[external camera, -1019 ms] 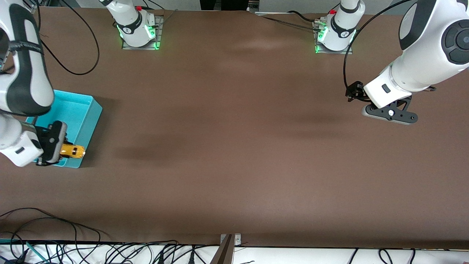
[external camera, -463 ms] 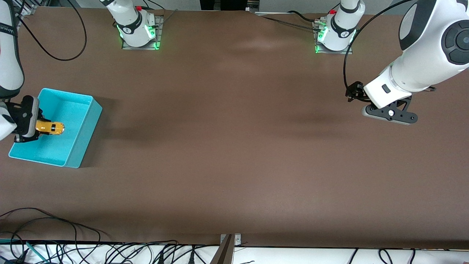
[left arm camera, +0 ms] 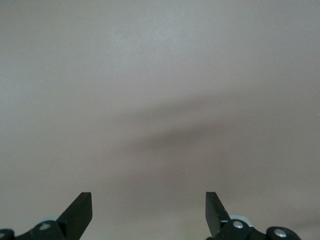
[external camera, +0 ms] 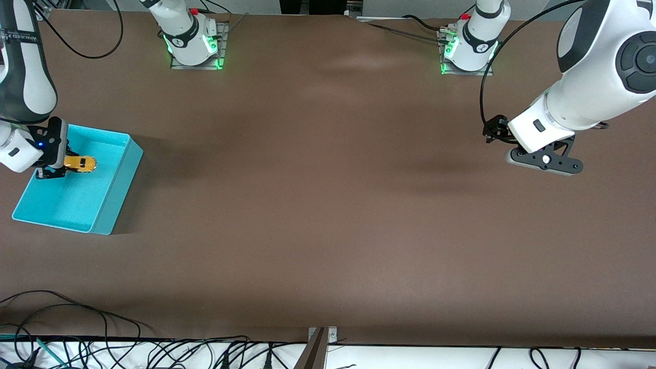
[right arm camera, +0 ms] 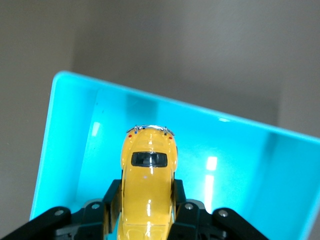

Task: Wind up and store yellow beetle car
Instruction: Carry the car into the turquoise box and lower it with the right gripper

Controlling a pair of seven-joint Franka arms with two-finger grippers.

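Note:
My right gripper is shut on the yellow beetle car and holds it over the cyan bin, above the part of the bin nearest the robot bases. In the right wrist view the car sits between the two black fingers, roof up, with the bin's floor below it. My left gripper is open and empty, held still over bare table at the left arm's end; its two fingertips stand wide apart in the left wrist view.
The cyan bin stands at the right arm's end of the brown table. Cables lie along the table's edge nearest the front camera. The two arm bases stand at the top edge.
My right gripper has carried the car from the bin's corner nearest the front camera to over the part of the bin toward the bases. The left arm has not moved.

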